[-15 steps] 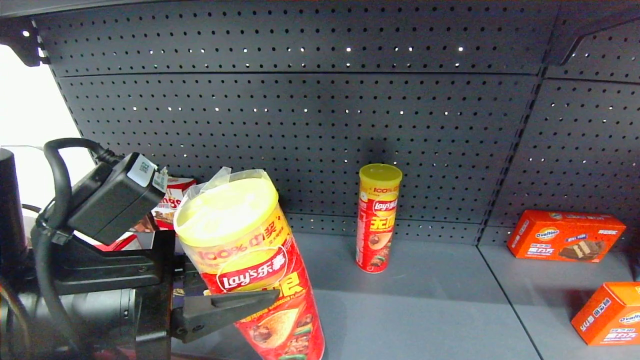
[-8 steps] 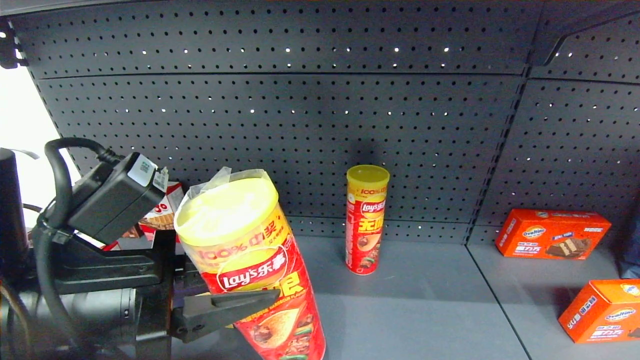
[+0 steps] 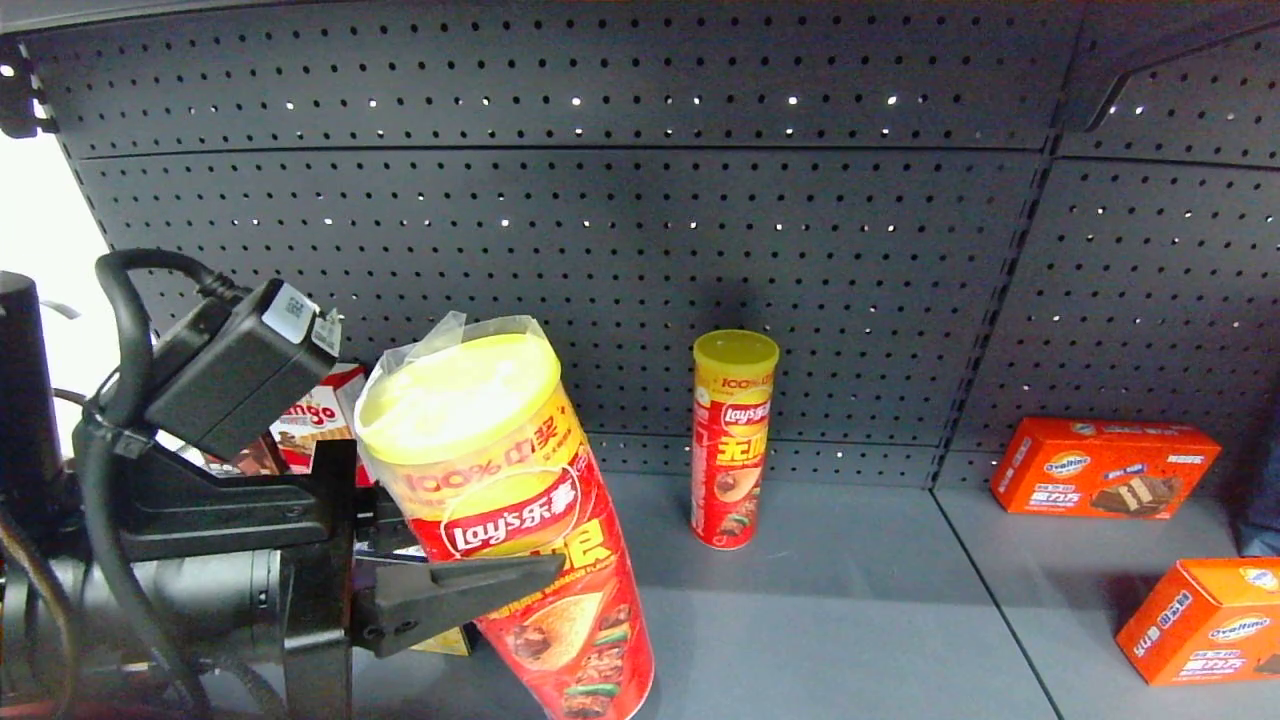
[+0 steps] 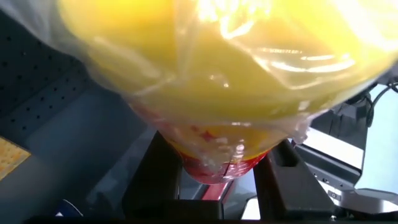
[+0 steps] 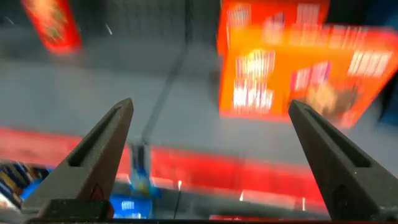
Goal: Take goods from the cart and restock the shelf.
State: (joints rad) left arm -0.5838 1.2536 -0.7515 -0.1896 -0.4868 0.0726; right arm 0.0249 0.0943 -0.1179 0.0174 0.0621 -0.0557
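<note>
Dark pegboard [image 3: 600,250] backs a grey shelf [image 3: 850,620]. At the shelf's front left, the left gripper [image 3: 480,555] is clamped around the middle of a red can [image 3: 545,620]. The can has a yellow lid under loose plastic film and tilts, its top leaning left. I cannot tell whether its base touches the shelf. The right gripper [image 5: 214,162] is spread wide and empty, facing the shelf. Two orange boxes lie at the right end, one [image 3: 1105,468] against the back, one [image 3: 1200,622] nearer the front edge. A second can [image 3: 732,440] stands upright near the back, mid-shelf. A wafer box [image 3: 315,420] sits at the back left corner.
</note>
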